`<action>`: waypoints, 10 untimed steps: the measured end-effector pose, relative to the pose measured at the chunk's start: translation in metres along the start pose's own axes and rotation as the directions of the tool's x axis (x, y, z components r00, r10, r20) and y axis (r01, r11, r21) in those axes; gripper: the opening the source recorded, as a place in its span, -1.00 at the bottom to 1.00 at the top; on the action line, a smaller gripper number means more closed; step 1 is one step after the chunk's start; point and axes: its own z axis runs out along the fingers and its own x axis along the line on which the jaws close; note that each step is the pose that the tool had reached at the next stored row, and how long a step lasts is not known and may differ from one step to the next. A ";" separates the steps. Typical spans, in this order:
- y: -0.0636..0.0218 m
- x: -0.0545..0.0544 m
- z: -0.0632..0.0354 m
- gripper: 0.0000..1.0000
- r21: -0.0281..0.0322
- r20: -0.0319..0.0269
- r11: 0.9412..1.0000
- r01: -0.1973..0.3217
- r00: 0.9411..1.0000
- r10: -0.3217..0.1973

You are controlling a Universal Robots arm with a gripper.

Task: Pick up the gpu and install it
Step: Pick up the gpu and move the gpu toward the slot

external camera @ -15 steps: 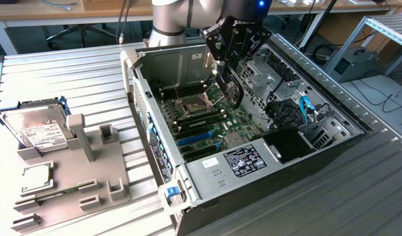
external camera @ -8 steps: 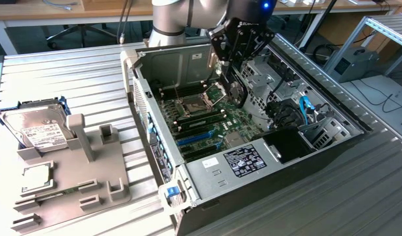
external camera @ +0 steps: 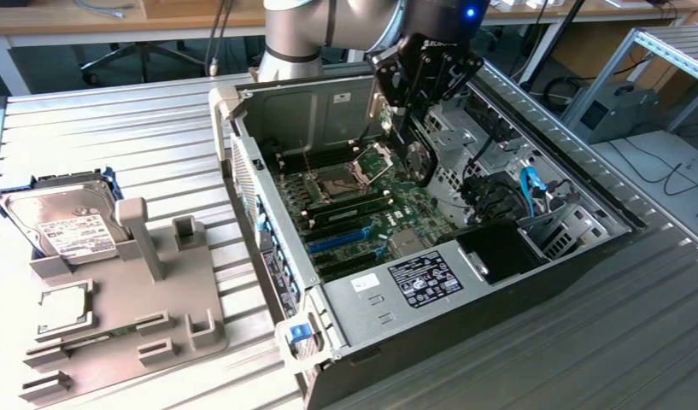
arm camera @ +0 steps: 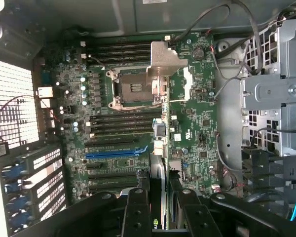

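My gripper (external camera: 408, 115) hangs over the open computer case (external camera: 249, 184), above the green motherboard (external camera: 378, 213). Its fingers are shut on the gpu (external camera: 416, 161), a thin black card that hangs down from them toward the board. In the wrist view the gpu (arm camera: 158, 173) is seen edge-on as a narrow strip running out from between the two black fingers (arm camera: 138, 210), over the motherboard (arm camera: 192, 133). The card is clear of the board. It lies to one side of the blue expansion slot (arm camera: 116, 153) and the black slots beside it. The blue slot (external camera: 337, 240) holds nothing.
The processor socket (arm camera: 130, 89) has its metal cover (arm camera: 164, 60) raised. A power supply (external camera: 423, 278), drive cage (external camera: 474, 145) and blue cable (external camera: 529, 190) crowd the case's right in the exterior view. A silver hard drive (external camera: 64, 224) rests on a grey fixture (external camera: 155, 299) outside.
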 end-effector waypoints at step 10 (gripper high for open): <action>0.0007 -0.008 0.0061 -0.48 0.001 0.000 1.000 0.000 1.000 0.000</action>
